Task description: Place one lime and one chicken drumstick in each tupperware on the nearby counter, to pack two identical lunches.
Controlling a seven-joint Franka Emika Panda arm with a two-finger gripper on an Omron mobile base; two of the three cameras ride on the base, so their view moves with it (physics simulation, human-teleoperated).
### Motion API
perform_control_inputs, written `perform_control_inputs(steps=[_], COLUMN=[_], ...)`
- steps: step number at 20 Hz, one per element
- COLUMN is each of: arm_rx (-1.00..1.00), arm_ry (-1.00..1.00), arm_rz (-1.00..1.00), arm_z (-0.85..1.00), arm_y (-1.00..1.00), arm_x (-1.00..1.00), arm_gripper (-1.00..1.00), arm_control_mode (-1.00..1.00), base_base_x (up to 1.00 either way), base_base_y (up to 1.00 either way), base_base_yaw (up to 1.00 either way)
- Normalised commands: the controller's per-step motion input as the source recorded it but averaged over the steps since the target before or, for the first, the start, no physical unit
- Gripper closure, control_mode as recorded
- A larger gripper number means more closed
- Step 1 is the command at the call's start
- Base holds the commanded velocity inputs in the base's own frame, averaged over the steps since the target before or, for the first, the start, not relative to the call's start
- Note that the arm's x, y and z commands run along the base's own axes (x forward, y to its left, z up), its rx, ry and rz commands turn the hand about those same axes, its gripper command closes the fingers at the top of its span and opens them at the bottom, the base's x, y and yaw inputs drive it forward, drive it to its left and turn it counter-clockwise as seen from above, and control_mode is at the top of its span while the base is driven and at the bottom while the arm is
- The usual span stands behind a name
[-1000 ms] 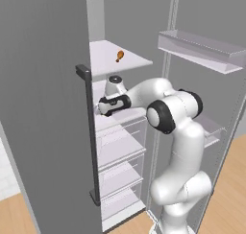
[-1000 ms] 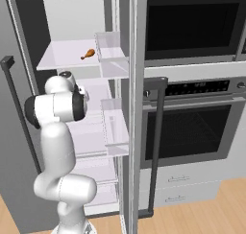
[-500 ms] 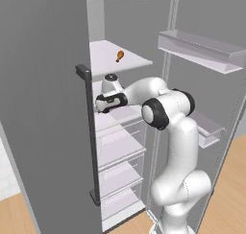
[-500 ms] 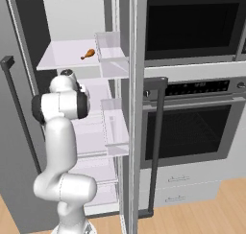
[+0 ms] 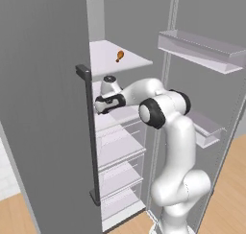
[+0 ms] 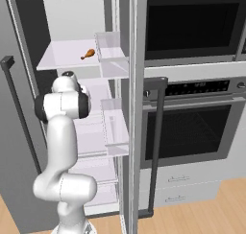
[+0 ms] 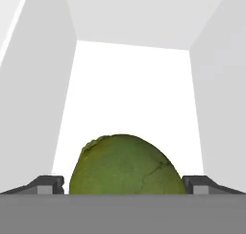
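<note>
Fridge (image 5: 43,108): door swung open; the arm reaches into the compartment below the upper shelf.
Closed fridge door: its edge and bar handle (image 5: 91,132) stand close beside the forearm and restrict sideways travel.
Oven (image 6: 192,127): right of the fridge, well apart from the work.
Upper shelf (image 5: 108,55): carries the chicken drumstick (image 5: 119,56), untouched.
End effector (image 7: 123,185): fingers spread wide, one tip on each side of the lime (image 7: 126,165); not yet clamped.
Lime: rests on a white shelf inside the fridge, centred between the tips, probably for a squeeze across its width.

Open grey fridge (image 5: 43,108) beside black oven (image 6: 192,127).
</note>
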Motion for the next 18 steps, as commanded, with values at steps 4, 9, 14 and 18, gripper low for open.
perform_control_inputs(steps=[4, 9, 14, 18], arm_rx=[-0.04, 0.0, 0.03, 0.01], arm_ry=[0.0, 0.0, -0.32, -0.66], arm_rz=[0.0, 0.0, 0.0, -0.01], arm_z=[-0.34, -0.02, 0.08, 0.39], arm_y=[0.03, 0.0, -0.22, -0.33], arm_x=[0.06, -0.04, -0.95, -1.0], arm_gripper=[1.0, 1.0, 1.0, 1.0], arm_control_mode=[-1.0, -1.0, -1.0, -1.0], base_base_x=[0.0, 0.0, 0.0, 0.0], base_base_y=[0.0, 0.0, 0.0, 0.0], base_base_yaw=[0.0, 0.0, 0.0, 0.0])
